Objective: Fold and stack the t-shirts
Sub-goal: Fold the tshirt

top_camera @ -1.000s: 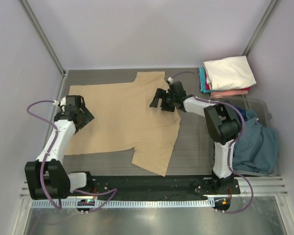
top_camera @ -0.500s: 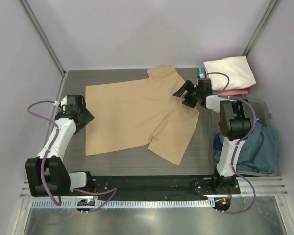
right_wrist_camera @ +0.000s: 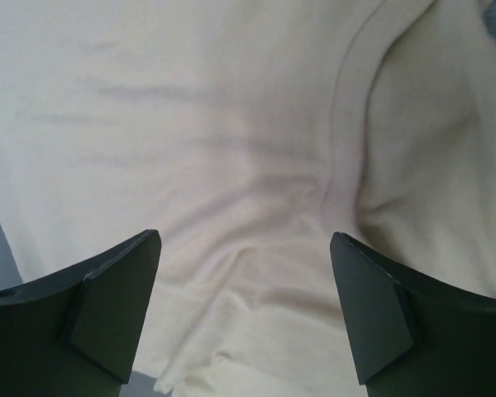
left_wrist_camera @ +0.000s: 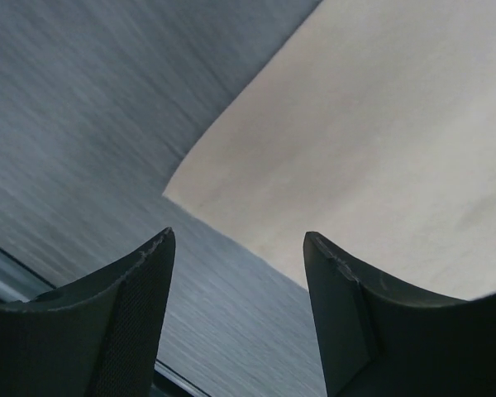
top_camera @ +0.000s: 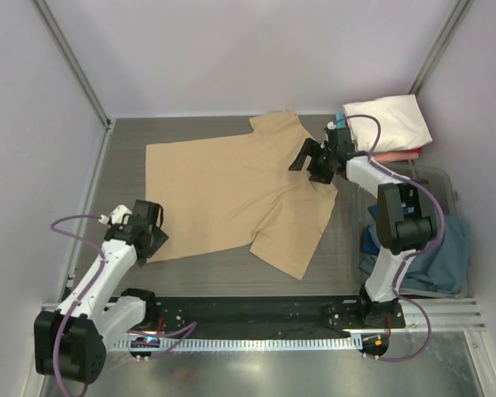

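Observation:
The tan t-shirt lies spread flat on the grey table, collar toward the right, one sleeve pointing to the back and one to the front. My right gripper is open above the collar area; the right wrist view shows the collar seam and wrinkled cloth between its fingers. My left gripper is open and empty just off the shirt's front left corner; the left wrist view shows that corner ahead of the fingers. A folded cream-white shirt tops a stack at the back right.
Under the cream shirt lie pink, red and teal folded shirts. A bin at the right holds crumpled slate-blue and navy shirts. Walls close in on both sides and the back.
The tan shirt was dragged to the right, then let go. My right gripper stays by the collar. My left arm has pulled back toward the front, off the shirt's left edge.

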Robot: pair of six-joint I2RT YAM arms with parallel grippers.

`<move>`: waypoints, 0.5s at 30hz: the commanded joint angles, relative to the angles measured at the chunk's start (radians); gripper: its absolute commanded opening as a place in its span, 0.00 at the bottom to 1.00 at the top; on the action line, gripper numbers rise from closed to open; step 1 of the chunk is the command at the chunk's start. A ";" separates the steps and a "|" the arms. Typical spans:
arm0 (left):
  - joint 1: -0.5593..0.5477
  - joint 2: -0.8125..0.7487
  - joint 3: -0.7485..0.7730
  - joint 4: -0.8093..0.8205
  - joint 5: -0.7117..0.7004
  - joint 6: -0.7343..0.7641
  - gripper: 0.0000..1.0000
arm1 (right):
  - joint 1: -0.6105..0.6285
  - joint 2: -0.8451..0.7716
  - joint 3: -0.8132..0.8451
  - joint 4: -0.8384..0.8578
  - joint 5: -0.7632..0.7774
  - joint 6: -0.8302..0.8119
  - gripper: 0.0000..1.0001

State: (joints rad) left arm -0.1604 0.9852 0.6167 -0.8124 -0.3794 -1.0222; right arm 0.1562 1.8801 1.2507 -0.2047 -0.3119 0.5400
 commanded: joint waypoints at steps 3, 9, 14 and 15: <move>-0.040 -0.056 -0.072 -0.093 -0.095 -0.183 0.67 | 0.039 -0.223 -0.006 -0.088 0.027 -0.029 0.90; -0.041 -0.056 -0.146 0.036 -0.091 -0.203 0.67 | 0.051 -0.337 -0.097 -0.088 -0.019 -0.025 0.90; -0.041 -0.008 -0.167 0.114 -0.109 -0.222 0.64 | 0.057 -0.455 -0.181 -0.094 0.017 -0.025 0.90; -0.042 0.004 -0.169 0.128 -0.104 -0.220 0.62 | 0.065 -0.470 -0.197 -0.096 0.036 -0.023 0.90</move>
State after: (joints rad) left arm -0.1970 0.9600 0.4564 -0.7769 -0.4416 -1.2053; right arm 0.2085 1.4944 1.0904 -0.2852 -0.3054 0.5247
